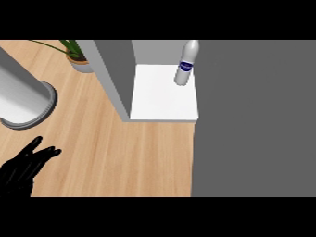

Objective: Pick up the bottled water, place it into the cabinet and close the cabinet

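The bottled water (186,63), clear with a blue label, stands upright on the white floor of the cabinet (161,99), toward its back right. The cabinet's left wall (112,74) is grey. A large grey panel (263,120), apparently the cabinet door, fills the right side of the view and covers part of the opening. My left hand (20,169) rests at the lower left over the wooden counter, fingers straight and pointing up. It touches nothing. My right hand does not show.
A wide white cylinder with a grey base (13,97) stands at the left on the wooden counter (119,157). A potted plant (78,58) sits behind the cabinet's left wall.
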`<state>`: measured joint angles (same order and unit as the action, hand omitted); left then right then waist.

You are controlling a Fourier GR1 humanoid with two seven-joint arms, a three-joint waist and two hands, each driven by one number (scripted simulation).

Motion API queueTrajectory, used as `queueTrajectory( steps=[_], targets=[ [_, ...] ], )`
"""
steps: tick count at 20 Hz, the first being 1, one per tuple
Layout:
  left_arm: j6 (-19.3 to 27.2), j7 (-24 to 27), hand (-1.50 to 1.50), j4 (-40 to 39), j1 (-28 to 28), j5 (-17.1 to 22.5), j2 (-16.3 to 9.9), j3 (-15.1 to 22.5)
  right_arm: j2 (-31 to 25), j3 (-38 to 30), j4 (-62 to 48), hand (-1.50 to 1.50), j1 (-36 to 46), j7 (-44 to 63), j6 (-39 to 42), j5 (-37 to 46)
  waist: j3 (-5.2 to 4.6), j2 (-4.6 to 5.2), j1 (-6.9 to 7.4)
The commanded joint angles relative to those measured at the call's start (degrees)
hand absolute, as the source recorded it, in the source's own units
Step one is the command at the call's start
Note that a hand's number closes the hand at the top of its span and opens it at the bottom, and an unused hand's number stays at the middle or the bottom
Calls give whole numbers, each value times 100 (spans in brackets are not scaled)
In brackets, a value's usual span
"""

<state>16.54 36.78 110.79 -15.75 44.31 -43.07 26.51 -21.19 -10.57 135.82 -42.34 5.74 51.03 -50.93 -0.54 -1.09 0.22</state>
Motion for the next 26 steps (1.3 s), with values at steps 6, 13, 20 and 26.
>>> queueTrajectory(
  steps=[6,13,20,26],
  targets=[
    [-510,83,-150,242,-663,477,-547,-601,-122,550,1703,150,436,664,-262,834,-42,-45,152],
    [-796,158,-150,325,-994,699,-746,-872,-399,1071,1555,150,1188,1076,-354,928,-85,-125,215],
    [-1033,190,-150,233,-1313,911,-965,-1212,-250,1787,1253,150,1900,1478,-952,970,-93,-134,227],
    [-1336,282,-150,171,-1500,930,-1165,-1427,-96,2366,939,150,2745,1904,-1672,1119,-97,-95,310]
  ],
)
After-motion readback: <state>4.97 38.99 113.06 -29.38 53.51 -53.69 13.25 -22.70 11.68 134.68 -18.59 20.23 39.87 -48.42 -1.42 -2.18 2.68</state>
